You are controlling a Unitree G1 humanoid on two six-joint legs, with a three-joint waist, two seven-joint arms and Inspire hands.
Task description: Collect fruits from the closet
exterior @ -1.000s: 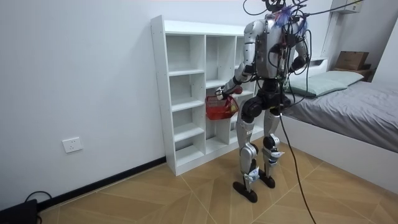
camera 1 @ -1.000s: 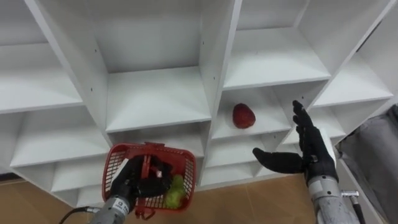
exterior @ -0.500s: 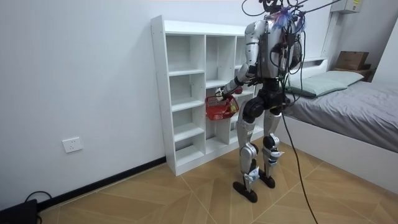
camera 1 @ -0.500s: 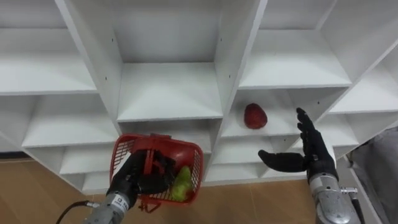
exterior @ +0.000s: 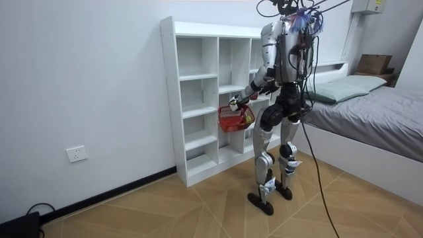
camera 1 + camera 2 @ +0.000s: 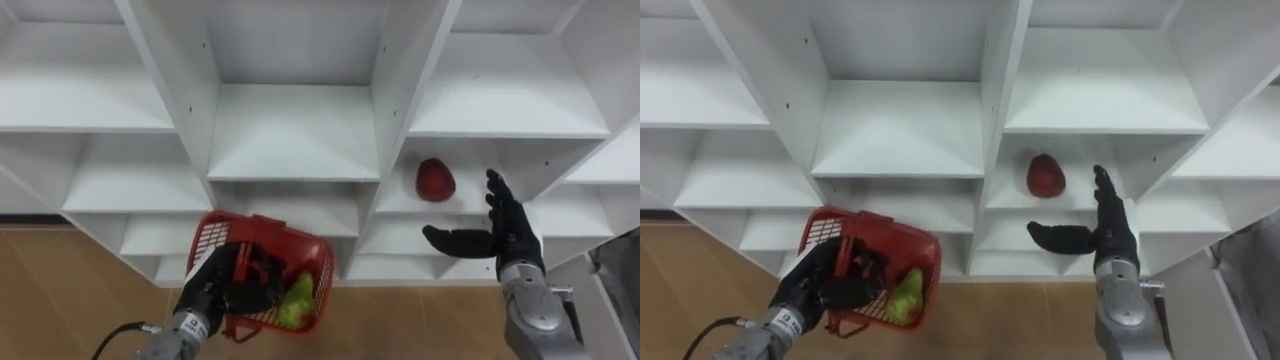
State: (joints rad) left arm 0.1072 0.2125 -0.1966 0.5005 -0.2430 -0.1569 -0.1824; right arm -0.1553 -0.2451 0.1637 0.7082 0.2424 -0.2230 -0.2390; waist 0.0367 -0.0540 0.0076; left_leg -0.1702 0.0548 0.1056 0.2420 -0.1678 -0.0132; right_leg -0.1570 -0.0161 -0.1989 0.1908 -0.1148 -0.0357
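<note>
The robot stands at the white closet [image 6: 290, 130]. Its left hand [image 6: 213, 290] grips the red basket [image 6: 285, 235] by its handle. A green fruit [image 6: 296, 300] lies inside. Its right hand [image 6: 512, 238] is wide open, near the red fruit [image 6: 436, 180] on a shelf.

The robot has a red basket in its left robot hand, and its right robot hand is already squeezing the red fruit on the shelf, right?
Not quite. The right robot hand is open and apart from the red fruit, which lies untouched on the shelf, as the left eye view shows. The left robot hand does hold the red basket.
</note>
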